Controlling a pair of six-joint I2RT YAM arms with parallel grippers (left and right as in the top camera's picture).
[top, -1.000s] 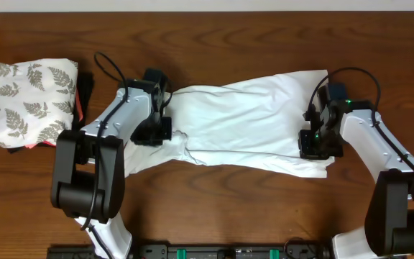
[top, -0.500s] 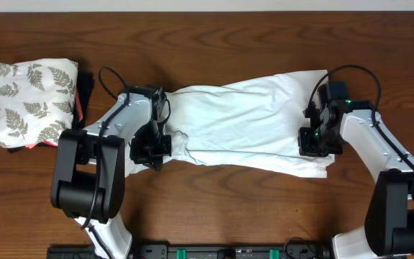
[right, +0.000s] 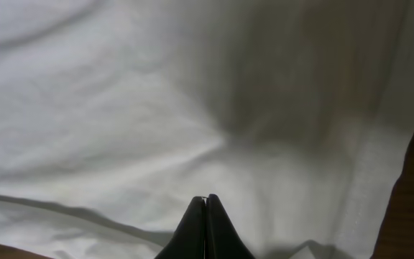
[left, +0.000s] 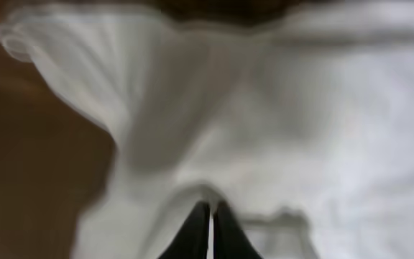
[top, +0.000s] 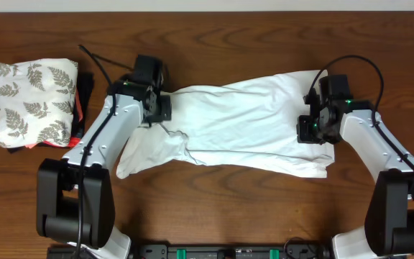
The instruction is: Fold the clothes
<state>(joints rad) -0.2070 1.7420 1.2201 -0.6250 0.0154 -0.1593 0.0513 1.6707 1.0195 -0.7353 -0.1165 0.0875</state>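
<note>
At the far left of the bench point(top: 214, 201) lay a folded fern cloth point(top: 31, 101). It rested on a dark pile point(top: 85, 86) that showed black and a strip of red at its right side.

Just right of that, the left tool point(top: 158, 115) sat at the far left end of the shirt point(top: 243, 122). In the left wrist view the left tool point(left: 210, 210) had its jaws pressed together above the white cloth; the view was blurred.

The shirt lay flat on the bench between the two arms, spread from left to right and creased. A loose lobe hung toward the near left, and its far right corner reached farthest back.

The right tool point(top: 313, 131) stood over the shirt's right end. In the right wrist view the right tool point(right: 206, 201) was likewise closed to a narrow point, with folds of the shirt point(right: 121, 108) running in to its tips. Bare wood showed at the right edge.
</note>
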